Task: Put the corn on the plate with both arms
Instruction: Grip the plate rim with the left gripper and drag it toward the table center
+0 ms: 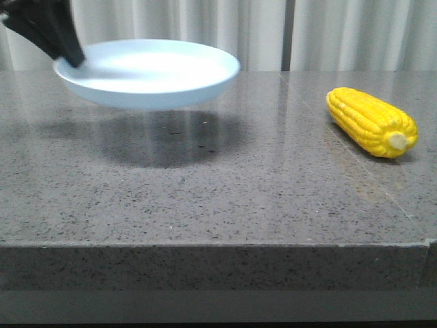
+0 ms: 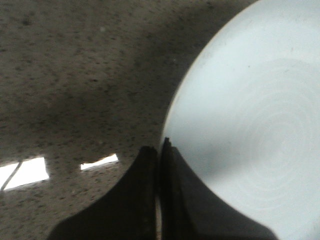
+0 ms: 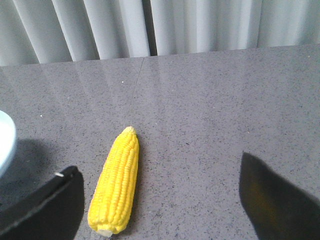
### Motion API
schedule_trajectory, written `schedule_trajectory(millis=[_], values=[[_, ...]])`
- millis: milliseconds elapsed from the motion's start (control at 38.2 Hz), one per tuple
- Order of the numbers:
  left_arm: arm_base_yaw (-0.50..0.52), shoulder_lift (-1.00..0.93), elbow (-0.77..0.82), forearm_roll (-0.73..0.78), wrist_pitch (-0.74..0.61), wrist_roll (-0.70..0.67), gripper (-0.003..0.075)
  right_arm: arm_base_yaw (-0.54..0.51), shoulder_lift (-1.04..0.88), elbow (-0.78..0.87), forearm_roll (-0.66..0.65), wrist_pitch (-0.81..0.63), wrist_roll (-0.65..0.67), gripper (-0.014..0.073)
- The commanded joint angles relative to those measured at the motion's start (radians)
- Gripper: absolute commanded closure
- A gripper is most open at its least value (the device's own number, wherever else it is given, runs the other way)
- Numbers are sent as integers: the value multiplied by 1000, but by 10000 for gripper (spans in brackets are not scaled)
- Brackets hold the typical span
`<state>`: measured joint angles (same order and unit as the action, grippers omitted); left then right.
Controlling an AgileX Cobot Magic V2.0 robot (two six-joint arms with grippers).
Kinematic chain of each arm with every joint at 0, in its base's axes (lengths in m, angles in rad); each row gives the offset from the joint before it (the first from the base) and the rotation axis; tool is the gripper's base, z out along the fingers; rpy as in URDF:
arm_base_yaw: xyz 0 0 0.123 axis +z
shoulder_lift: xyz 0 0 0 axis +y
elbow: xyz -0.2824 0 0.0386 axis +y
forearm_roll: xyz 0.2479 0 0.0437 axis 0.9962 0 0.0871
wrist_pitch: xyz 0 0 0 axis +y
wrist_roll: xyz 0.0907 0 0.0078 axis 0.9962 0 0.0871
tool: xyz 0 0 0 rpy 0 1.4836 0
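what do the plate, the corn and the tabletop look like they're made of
The plate: smooth, pale blue-white, softly glossy, with faint concentric rings; probably plastic or melamine, maybe glazed ceramic.
The corn: uniform bright yellow, evenly molded kernel rows, slight sheen; looks like a plastic replica, though real corn can't be excluded.
The tabletop: grey, dark-speckled, polished and reflective; granite-like stone or composite.

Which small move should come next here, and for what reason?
Probably the left gripper should lower the plate onto the table and let it go: the corn lies untouched on the table, while the left gripper already holds the plate aloft by its rim.
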<state>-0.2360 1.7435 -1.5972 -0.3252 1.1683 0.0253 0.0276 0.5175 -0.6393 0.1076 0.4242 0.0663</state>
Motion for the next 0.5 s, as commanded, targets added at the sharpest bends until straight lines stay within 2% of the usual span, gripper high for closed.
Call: schedule_trajectory(millis=[0, 131, 471], values=[[-48, -6, -32, -41, -53, 3, 741, -5, 8, -33, 2, -74, -4, -56], [-83, 26, -32, -41, -61, 3, 741, -5, 8, -33, 2, -74, -4, -56], [-88, 80, -34, -9, -50, 3, 727, -5, 8, -33, 2, -74, -4, -56]])
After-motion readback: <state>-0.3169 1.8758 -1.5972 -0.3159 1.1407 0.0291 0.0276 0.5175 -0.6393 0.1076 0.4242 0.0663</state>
